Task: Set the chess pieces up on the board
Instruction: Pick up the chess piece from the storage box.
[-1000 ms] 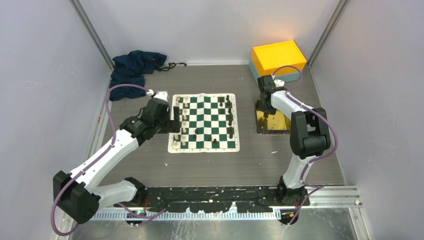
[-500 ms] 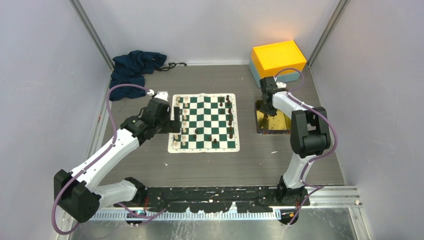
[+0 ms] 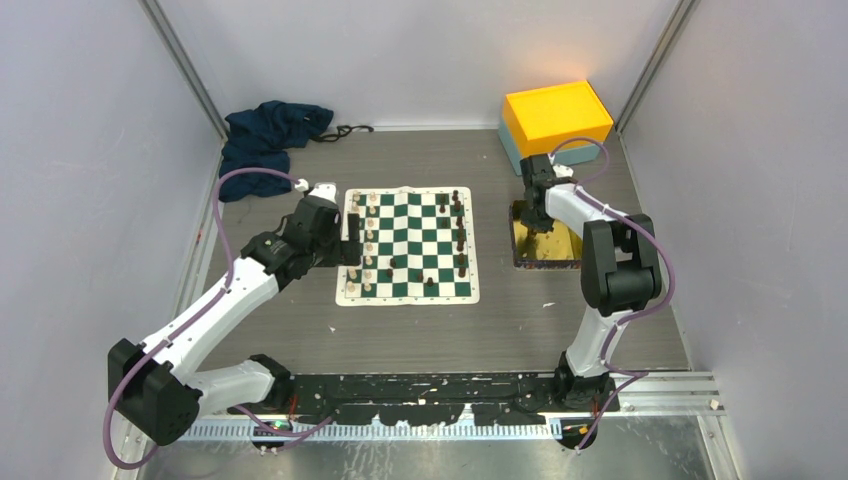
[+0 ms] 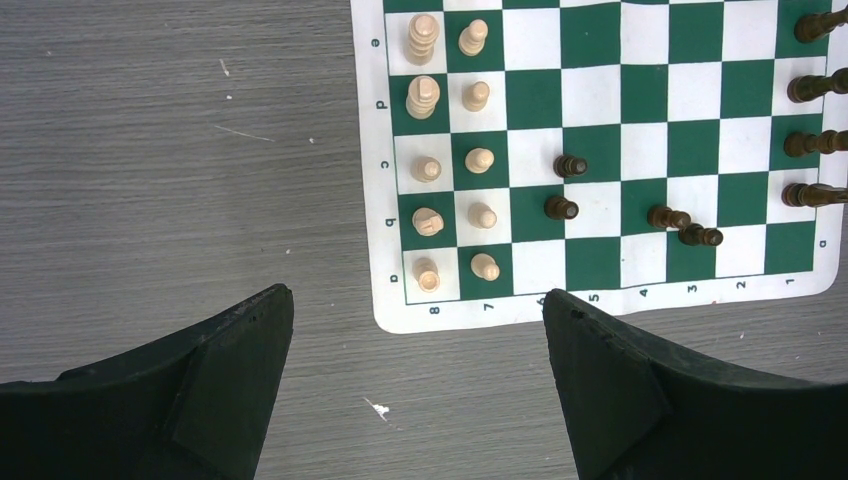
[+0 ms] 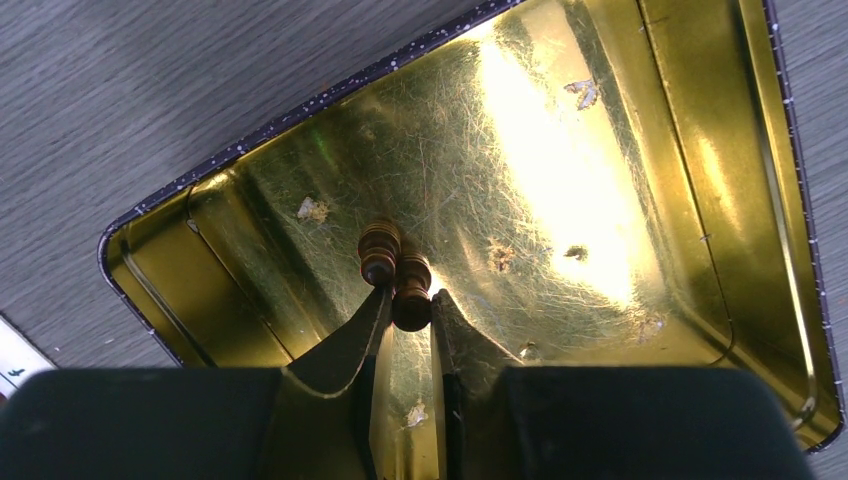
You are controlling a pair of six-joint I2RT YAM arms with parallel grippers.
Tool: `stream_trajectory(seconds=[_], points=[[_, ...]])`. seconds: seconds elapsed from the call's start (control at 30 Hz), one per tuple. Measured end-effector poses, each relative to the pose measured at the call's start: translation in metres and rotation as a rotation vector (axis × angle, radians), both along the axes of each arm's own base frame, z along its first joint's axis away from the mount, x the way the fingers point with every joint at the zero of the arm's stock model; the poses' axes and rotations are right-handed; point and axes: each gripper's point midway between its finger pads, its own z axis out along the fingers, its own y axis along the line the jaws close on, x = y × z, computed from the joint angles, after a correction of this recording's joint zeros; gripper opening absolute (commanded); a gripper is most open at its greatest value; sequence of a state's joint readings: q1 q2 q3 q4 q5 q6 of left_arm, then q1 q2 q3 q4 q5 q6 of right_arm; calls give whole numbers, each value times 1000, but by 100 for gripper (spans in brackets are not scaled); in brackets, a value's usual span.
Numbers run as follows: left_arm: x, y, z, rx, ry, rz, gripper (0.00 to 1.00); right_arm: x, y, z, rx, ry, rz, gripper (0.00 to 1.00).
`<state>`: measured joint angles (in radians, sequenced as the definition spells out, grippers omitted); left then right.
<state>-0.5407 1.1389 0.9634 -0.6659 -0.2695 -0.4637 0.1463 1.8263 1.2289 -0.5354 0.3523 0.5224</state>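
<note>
Now your right gripper [image 5: 411, 296] has narrowed onto a dark brown chess piece [image 5: 411, 280] in the shiny gold tray [image 5: 600, 200]. It seems pinched, ready for lifting. Your left gripper [image 4: 416, 293] gapes open.

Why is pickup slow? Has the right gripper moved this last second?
Barely: the right gripper, gripping a dark piece, shifted only slightly, staying in the gold tray.

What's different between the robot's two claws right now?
The left gripper gapes wide, while the right gripper is pinched narrow. The left gripper holds nothing, but the right gripper's fingers clasp a dark piece. The left gripper hangs over the edge of the board, and the right gripper reaches into the gold tray. Both have two black fingers.
</note>
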Motion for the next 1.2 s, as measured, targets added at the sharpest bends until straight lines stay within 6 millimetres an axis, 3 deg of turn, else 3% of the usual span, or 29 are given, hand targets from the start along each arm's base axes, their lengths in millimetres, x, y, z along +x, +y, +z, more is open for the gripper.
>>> stream_trajectory(seconds=[0.93,1.2], points=[[-1,1,0,-2,-2,0,96,0,18,1,235,-72,-92,1],[-1,1,0,-2,-2,0,96,2,22,13,272,-106,-99,1]])
